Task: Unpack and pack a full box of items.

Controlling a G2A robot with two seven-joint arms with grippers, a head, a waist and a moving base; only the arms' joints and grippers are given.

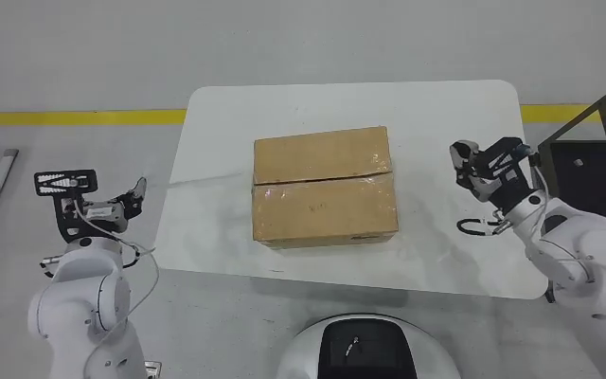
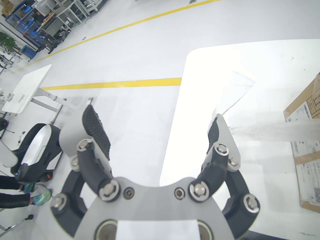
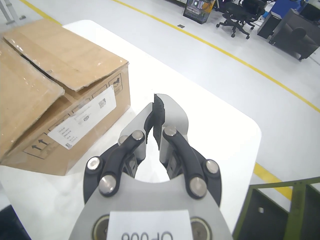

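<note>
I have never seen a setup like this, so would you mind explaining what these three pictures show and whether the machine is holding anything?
This is a two-armed robot at a white table. The top view looks down from a camera above its arms. The other two come from a camera on each wrist, looking along that arm's claw. On the table sits one brown cardboard box, its flaps down. The left claw is open, just outside the table's edge, with nothing between its fingers. The right claw is shut on nothing, above the table beside the box. A pale see-through strip stretches from near the left claw toward the box; I cannot tell what it is.
</note>
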